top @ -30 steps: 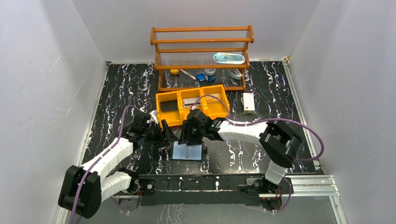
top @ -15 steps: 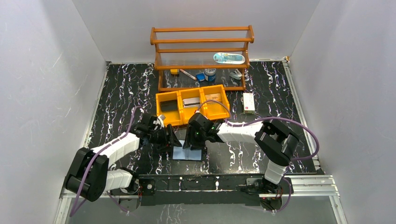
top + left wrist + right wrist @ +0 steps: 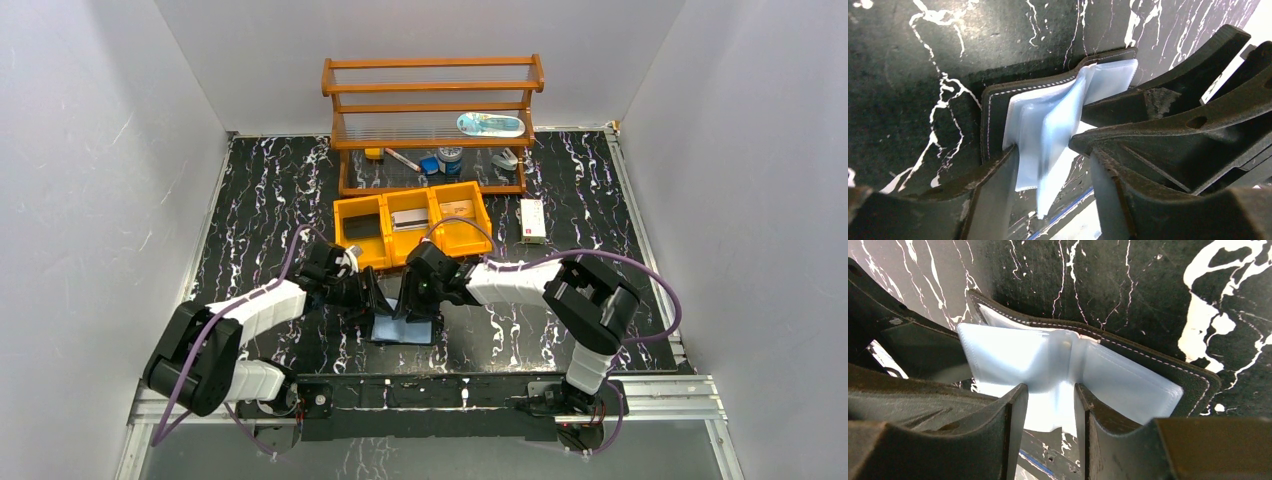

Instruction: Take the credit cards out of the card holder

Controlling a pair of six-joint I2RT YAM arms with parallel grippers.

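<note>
We see the card holder (image 3: pixel 405 328) open on the black marbled worktop (image 3: pixel 260 190), white walls (image 3: pixel 90 200) around, left fingers (image 3: pixel 988 200) and right fingers (image 3: pixel 998 440) both half open astride its pale sleeves.

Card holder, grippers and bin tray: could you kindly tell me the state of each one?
card holder, lying open on the table, clear sleeves lifted at the fold.
left gripper, open, fingers either side of a raised sleeve.
right gripper, open, fingers either side of the sleeves' fold.
yellow bin tray, something in each of its three compartments.
</note>
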